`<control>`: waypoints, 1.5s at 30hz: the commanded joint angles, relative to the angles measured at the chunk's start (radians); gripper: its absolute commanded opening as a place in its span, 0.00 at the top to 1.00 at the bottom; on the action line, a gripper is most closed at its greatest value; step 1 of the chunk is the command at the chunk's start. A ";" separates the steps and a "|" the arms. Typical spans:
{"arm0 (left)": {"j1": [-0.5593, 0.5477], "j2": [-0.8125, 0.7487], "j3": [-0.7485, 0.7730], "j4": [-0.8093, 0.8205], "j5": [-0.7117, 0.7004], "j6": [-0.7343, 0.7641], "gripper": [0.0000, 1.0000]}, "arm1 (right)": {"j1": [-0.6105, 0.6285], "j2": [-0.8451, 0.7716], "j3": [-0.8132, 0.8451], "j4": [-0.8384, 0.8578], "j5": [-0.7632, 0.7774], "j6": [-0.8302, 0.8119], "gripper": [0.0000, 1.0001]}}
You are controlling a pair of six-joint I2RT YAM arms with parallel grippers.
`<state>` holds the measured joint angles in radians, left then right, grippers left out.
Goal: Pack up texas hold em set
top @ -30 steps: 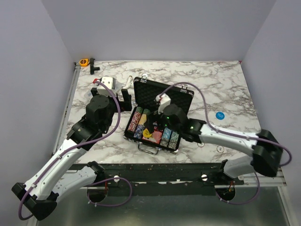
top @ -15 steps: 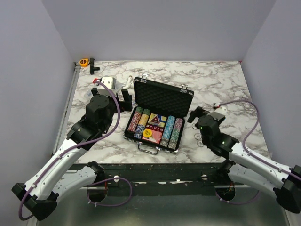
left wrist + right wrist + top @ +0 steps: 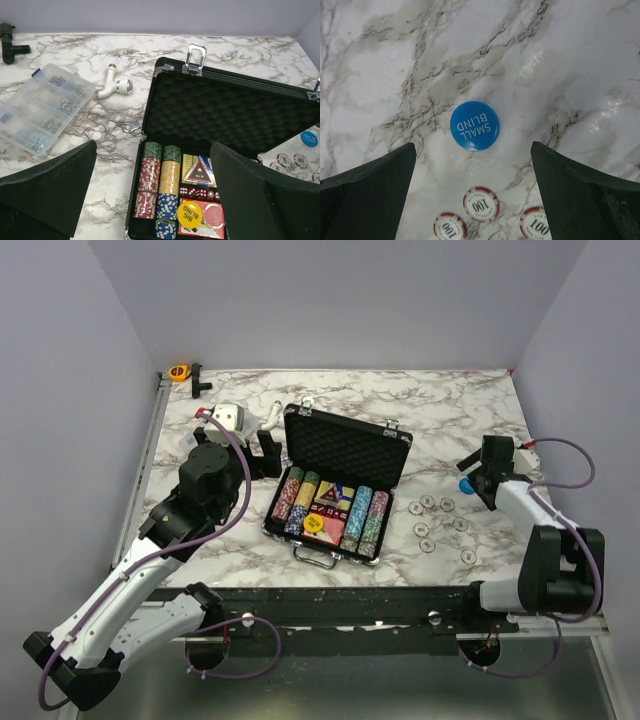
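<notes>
Right gripper [image 3: 479,471], fingers spread wide, hangs over the blue disc [image 3: 475,125] — it lies centred between them toward 12 o'clock, 3 loose chips [image 3: 480,204] at 6 o'clock.

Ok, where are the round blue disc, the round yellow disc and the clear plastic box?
Round blue disc [image 3: 474,125]: right wrist view, centre of its printed face.
Round yellow disc [image 3: 189,213]: left wrist view, centre of its face.
Clear plastic box [image 3: 42,114]: left wrist view, middle of its lid.

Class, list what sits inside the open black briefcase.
In the briefcase: rows of poker chips, an All In triangle, red dice, and a yellow disc lying on the red card deck. What lies beneath them is hidden.
</notes>
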<state>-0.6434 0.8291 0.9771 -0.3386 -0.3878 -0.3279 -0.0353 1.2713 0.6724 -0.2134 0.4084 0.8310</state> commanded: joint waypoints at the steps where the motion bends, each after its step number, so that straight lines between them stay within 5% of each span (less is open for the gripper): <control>1: 0.004 -0.031 0.019 0.001 0.026 -0.013 0.05 | -0.070 0.192 0.138 -0.129 -0.176 -0.017 0.00; 13: 0.004 -0.038 0.023 -0.001 0.029 -0.011 0.05 | -0.070 0.445 0.371 -0.363 -0.050 0.039 0.03; 17: 0.004 -0.036 0.022 -0.002 0.028 -0.011 0.05 | -0.070 0.497 0.429 -0.395 -0.052 0.026 0.27; 28: 0.005 -0.031 0.025 -0.002 0.032 -0.011 0.05 | -0.069 0.560 0.455 -0.395 -0.076 0.026 0.28; 33: 0.004 -0.031 0.024 -0.002 0.030 -0.011 0.05 | -0.070 0.569 0.448 -0.393 -0.079 0.027 0.41; 38: 0.005 -0.031 0.024 -0.002 0.034 -0.012 0.05 | -0.069 0.581 0.450 -0.393 -0.074 0.027 0.42; 45: 0.005 -0.031 0.025 -0.005 0.033 -0.011 0.05 | -0.071 0.573 0.447 -0.397 -0.093 0.024 0.60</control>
<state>-0.6434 0.7998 0.9775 -0.3386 -0.3748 -0.3309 -0.1032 1.8053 1.1301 -0.5934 0.3256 0.8459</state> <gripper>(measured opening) 0.949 0.521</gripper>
